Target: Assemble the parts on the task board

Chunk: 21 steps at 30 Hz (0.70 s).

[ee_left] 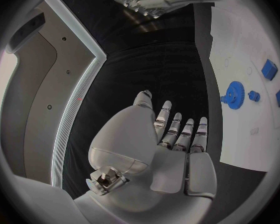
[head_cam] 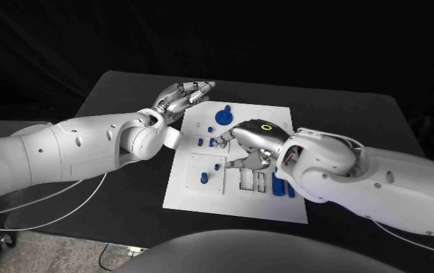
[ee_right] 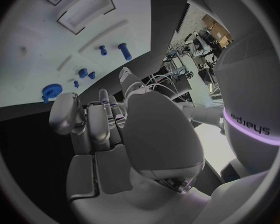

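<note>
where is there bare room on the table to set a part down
Bare black table lies along the white task board's left edge, and beyond its far edge. The board's middle is crowded: the right hand hangs over the small blue parts; the left hand hovers at the far-left corner.

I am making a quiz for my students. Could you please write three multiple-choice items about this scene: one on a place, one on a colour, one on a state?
1. Where does the blue gear lie?
A. at the board's near edge
B. on the board's far part
C. off the board

2. What colour is the task board?
A. white
B. red
C. green

3. How is the left robot hand?
A. gripping the gear
B. pressing a part down
C. open, holding nothing

Key: 1 B, the gear sits near the far edge; 2 A, the plate is plainly white; 3 C, its fingers are stretched out with nothing in them.
</note>
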### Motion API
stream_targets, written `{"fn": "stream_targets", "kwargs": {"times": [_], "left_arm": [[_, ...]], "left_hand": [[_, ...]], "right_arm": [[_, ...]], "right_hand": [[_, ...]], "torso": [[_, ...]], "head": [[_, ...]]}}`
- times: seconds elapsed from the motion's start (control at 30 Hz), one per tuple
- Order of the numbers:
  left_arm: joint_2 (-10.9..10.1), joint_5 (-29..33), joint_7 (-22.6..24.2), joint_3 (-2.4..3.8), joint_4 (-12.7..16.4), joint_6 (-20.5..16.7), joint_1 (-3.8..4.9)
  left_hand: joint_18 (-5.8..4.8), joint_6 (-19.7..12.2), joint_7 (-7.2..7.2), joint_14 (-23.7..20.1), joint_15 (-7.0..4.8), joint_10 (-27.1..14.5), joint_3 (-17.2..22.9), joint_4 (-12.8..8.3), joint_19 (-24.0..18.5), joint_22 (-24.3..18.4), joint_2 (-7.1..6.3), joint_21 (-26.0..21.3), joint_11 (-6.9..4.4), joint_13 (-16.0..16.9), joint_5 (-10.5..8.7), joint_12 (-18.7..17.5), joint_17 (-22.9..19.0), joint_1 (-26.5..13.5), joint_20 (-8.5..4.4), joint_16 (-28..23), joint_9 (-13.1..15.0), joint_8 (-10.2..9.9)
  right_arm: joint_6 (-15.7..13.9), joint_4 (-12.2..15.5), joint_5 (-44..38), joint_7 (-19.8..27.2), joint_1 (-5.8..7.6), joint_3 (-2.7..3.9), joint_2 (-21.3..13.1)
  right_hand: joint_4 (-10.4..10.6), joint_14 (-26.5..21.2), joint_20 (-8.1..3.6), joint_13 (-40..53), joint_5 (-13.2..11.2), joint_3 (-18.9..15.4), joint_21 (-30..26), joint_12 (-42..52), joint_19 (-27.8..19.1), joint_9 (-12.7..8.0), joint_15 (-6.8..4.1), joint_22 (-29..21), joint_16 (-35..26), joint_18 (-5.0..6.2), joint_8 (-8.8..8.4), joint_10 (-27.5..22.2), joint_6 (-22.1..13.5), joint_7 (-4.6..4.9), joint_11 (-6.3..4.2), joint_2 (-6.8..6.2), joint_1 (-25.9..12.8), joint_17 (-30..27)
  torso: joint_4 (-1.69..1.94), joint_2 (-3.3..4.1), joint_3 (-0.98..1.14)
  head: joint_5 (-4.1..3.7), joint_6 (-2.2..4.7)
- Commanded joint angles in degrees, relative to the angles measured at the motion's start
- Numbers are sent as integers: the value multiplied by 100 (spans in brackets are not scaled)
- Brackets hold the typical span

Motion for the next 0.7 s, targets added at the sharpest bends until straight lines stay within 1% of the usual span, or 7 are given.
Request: {"fn": "stream_targets", "kwargs": {"times": [0.03,0.17,0.3,0.47,0.57,0.67,0.7], "left_arm": [[4,15,16,3,3,119,3],[-10,15,11,3,-6,114,3],[-21,15,10,3,-15,111,2],[-22,15,4,1,-31,127,-1],[-33,15,3,0,-35,134,-5],[-55,15,2,-1,-35,144,-14],[-61,15,1,-1,-34,148,-17]], "left_hand": [[-49,36,6,42,3,16,-5,9,50,-3,23,35,30,7,16,31,7,47,-6,32,7,33],[-49,40,8,43,2,17,-3,8,53,1,26,36,33,7,17,33,7,49,-6,34,7,34],[-49,40,8,43,2,17,-3,8,53,1,26,36,33,7,17,33,7,49,-6,34,7,34],[-48,41,11,45,2,19,-1,6,57,4,30,37,37,8,21,38,7,52,-6,36,7,36],[-48,37,12,46,2,17,1,3,59,2,33,37,40,7,23,33,7,57,-6,37,6,36],[-47,26,14,46,3,17,6,1,61,0,38,37,42,6,27,32,7,64,-6,37,5,36],[-47,22,14,46,4,17,8,0,61,-1,40,37,43,6,28,32,7,67,-6,37,4,35]], "right_arm": [[-530,264,1229,70,236,4,-375],[-450,414,1824,-39,452,2,-849],[-8,330,2052,-376,523,-30,-1183],[441,147,1977,-875,423,-72,-1371],[501,77,1802,-1117,308,-83,-1404],[634,37,1502,-1426,172,-90,-1404],[690,32,1401,-1513,138,-91,-1399]], "right_hand": [[85,180,-60,333,143,-36,245,650,178,43,-105,862,149,11,83,572,178,-6,-123,108,-121,192],[30,274,-265,2043,241,-246,369,2990,278,151,-323,887,197,-19,268,495,508,-215,-362,186,-400,255],[182,483,-343,6202,237,-399,682,6122,482,378,-390,980,378,-84,568,2422,797,-290,-458,364,-785,546],[414,1040,-474,8144,301,-611,1186,7042,768,701,-535,1124,1044,-188,964,4173,1146,-480,-625,473,-1315,1713],[450,1211,-594,8185,511,-680,1601,7056,990,936,-662,1244,1260,-282,1174,4211,1286,-617,-763,503,-1506,2126],[455,1226,-770,8185,771,-778,2067,7056,1234,1568,-799,1386,1279,-394,1636,4211,1258,-757,-968,490,-1790,2165],[488,1226,-780,8185,758,-787,2239,7056,1312,1657,-833,1443,1279,-437,1702,4211,1253,-772,-920,515,-1861,2165]], "torso": [[-5,-1,-10],[-28,-17,-20],[-58,-27,-35],[-87,-49,-42],[-102,-51,-41],[-104,-45,-33],[-103,-48,-31]], "head": [[-11,0],[-31,0],[-51,0],[-27,0],[-17,0],[-23,0],[-25,0]]}}
